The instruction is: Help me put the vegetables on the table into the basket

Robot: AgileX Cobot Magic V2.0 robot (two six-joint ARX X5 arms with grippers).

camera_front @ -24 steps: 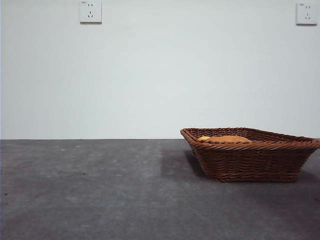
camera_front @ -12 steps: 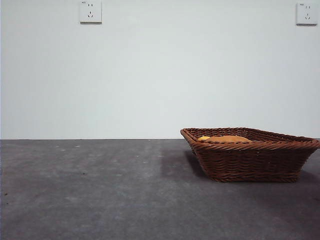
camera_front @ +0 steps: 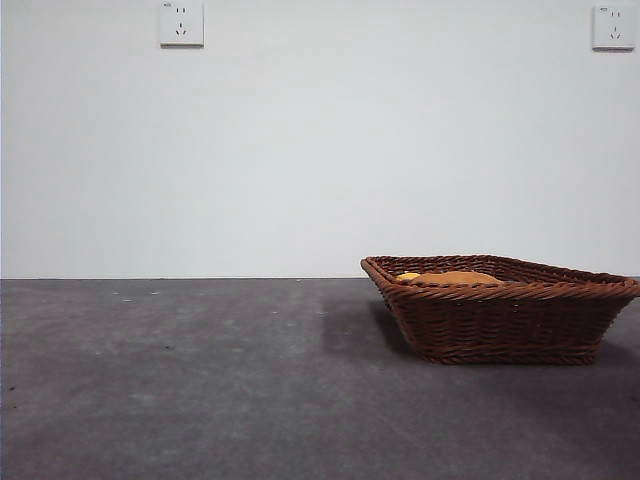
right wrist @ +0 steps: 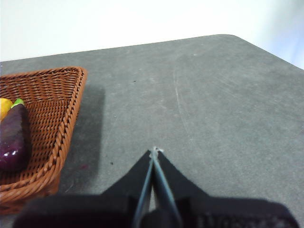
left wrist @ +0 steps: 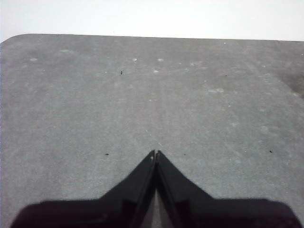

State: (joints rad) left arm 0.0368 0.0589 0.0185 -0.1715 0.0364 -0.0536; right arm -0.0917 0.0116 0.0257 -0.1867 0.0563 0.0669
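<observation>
The brown wicker basket [camera_front: 505,308] stands on the dark grey table [camera_front: 200,380] at the right in the front view. Over its rim show the tan potato [camera_front: 455,277] and a bit of the yellow corn piece [camera_front: 407,276]. In the right wrist view the basket [right wrist: 52,109] holds the purple eggplant [right wrist: 13,137] with the yellow corn piece [right wrist: 4,107] beside it. My right gripper [right wrist: 154,151] is shut and empty, above bare table beside the basket. My left gripper [left wrist: 155,153] is shut and empty above bare table. Neither arm shows in the front view.
A white wall stands behind the table, with two sockets [camera_front: 181,23] [camera_front: 612,26] high up. The table's rounded far corners show in the left wrist view [left wrist: 19,38] and the right wrist view [right wrist: 237,38].
</observation>
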